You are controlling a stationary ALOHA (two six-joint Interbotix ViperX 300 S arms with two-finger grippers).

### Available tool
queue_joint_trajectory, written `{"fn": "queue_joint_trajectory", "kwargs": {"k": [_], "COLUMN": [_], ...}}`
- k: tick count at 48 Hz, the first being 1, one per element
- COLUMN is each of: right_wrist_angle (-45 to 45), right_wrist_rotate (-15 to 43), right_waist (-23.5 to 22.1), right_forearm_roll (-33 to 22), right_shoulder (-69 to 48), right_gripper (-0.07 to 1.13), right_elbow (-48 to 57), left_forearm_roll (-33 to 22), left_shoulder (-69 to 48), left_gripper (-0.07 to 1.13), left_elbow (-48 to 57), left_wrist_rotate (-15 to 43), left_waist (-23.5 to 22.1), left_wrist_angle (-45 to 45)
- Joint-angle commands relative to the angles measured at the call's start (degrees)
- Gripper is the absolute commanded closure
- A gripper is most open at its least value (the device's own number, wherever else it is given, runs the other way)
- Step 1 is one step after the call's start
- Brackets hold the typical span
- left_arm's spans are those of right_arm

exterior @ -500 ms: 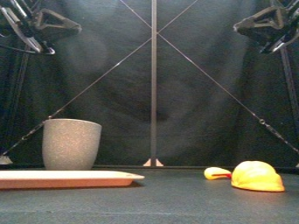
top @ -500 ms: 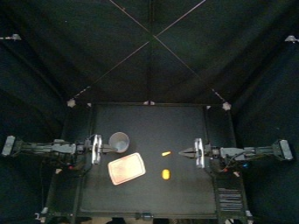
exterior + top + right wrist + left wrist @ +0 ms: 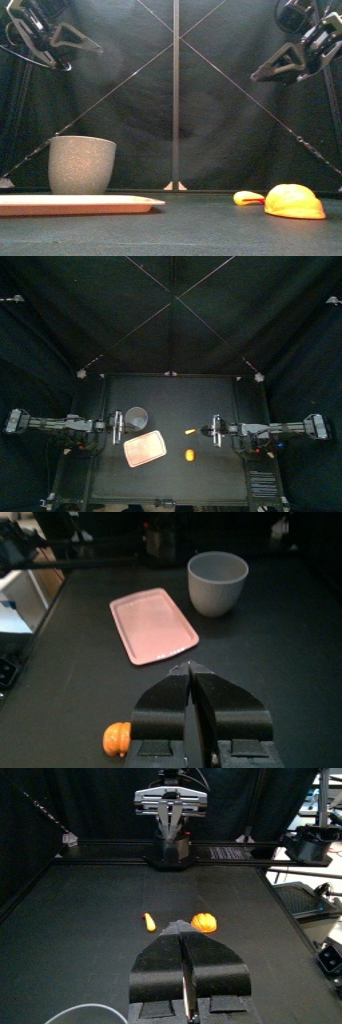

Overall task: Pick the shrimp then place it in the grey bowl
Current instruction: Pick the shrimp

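The small orange shrimp (image 3: 189, 433) (image 3: 247, 198) (image 3: 150, 921) lies on the table right of the middle. The tall grey speckled cup (image 3: 136, 416) (image 3: 82, 165) (image 3: 218, 580) stands upright at the left. My right gripper (image 3: 218, 428) (image 3: 283, 62) (image 3: 190, 672) hangs shut and high above the table, just right of the shrimp; its own jaws hide the shrimp in the right wrist view. My left gripper (image 3: 118, 426) (image 3: 67, 40) (image 3: 182, 936) hovers shut beside the cup, holding nothing.
A flat pink tray (image 3: 144, 448) (image 3: 74, 204) (image 3: 152, 622) lies in front of the cup. A rounded yellow-orange toy (image 3: 189, 455) (image 3: 294, 201) (image 3: 203, 922) (image 3: 118, 737) sits just in front of the shrimp.
Both arms have reached inward toward the table's middle, and both grippers have come down a little. The toys, cup and tray have not moved.
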Motion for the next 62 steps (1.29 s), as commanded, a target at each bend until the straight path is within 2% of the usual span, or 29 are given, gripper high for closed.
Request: {"fn": "queue_joint_trajectory", "kwargs": {"k": [1, 11, 15, 25, 41, 50, 62], "right_wrist_angle": [1.23, -0.79, -1.41, -0.7, 9.49, 12.22, 14.33], "right_wrist_rotate": [-0.09, 0.09, 0.0, -0.26, -0.7, -0.18, -0.53], "right_waist": [-0.62, -1.85, -2.64, -4.31, -6.15, -6.77, -6.33], "right_forearm_roll": [0.18, 1.67, 1.76, 0.7, -4.75, -8.26, -8.61], "right_shoulder": [3.6, 7.29, 8.35, 11.87, 23.03, 29.09, 36.74], "right_gripper": [0.75, 0.21, 0.09, 0.09, 0.08, 0.09, 0.09], "right_elbow": [-2.72, -3.34, -3.34, -4.31, -8.26, -10.99, -14.5], "left_forearm_roll": [0.18, 0.09, 0.09, 0.09, 0.0, 0.09, 0.09], "left_shoulder": [0.26, 0.26, 0.26, 0.18, 0.18, 0.26, 0.26], "left_gripper": [1.0, 1.0, 1.0, 1.0, 1.0, 1.0, 1.0], "left_elbow": [-1.67, -1.32, -1.14, -1.05, -0.7, 0.44, 1.49], "left_wrist_rotate": [0.09, 0.09, 0.09, 0.09, 0.09, 0.09, 0.09], "left_waist": [0.26, 0.26, 0.26, 0.35, 0.53, 0.44, 0.44], "left_wrist_angle": [-0.35, -0.44, -0.44, -0.44, -0.62, -1.67, -1.76]}}
